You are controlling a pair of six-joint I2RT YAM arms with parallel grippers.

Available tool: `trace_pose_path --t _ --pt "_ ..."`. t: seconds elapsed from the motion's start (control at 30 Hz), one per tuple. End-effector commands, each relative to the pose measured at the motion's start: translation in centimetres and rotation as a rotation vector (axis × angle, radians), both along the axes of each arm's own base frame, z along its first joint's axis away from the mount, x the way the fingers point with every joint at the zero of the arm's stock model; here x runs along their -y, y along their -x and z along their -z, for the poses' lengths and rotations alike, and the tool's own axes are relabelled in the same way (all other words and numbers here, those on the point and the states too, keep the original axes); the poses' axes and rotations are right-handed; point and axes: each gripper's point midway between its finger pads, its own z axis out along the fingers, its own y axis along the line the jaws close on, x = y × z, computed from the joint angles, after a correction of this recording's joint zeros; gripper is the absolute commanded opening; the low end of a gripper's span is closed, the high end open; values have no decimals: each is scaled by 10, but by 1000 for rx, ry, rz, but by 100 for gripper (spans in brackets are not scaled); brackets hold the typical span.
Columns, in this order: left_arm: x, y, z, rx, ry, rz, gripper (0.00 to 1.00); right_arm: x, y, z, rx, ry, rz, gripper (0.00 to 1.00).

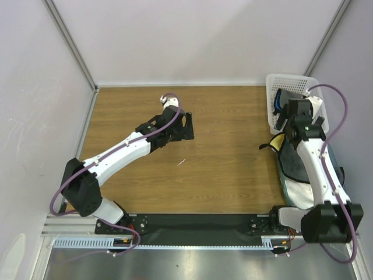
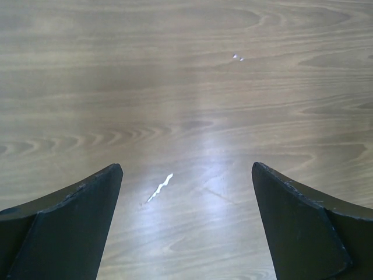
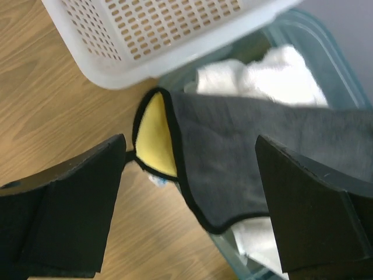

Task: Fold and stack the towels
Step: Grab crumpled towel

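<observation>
Grey cloth fills the gap under the right pincer (image 3: 189,143), whose black fingers stand wide apart with nothing between them. A dark grey soft cloth towel (image 3: 245,151) with a dark hem lies directly below, draped over a fluffy white cloth towel (image 3: 262,76) that shows beyond the fingertips. The grey towel's yellow underside, edged dark, peeks out beside the left finger. Both towels are heaped in what looks like a translucent blue-green plastic tub (image 3: 326,46), with a white perforated plastic basket (image 3: 145,29) just ahead. The left pincer (image 2: 186,166), equally wide and empty, hangs over the bare brown wooden table (image 2: 175,87). A folded towel already lies in the basket, so the step in hand seems to be a later pick. Next, the right pincer should probably drop, close on the grey hem, and draw that towel onto open wood.
</observation>
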Motion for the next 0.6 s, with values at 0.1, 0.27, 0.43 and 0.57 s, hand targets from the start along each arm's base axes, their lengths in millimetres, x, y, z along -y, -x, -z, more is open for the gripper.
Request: trace_pose_path --t 0.1,0.27,0.43,0.57 --pt "-12 29 -6 18 110 -52 100 -2 17 27 26 -72 72 93" --pt "-33 53 -11 50 126 -40 100 -5 8 41 48 -93 76 82" --pt "-50 60 -11 85 110 -67 100 -4 6 53 50 -74 72 68" --pt "-52 63 -10 88 118 -62 100 1 7 77 -12 -54 97 61"
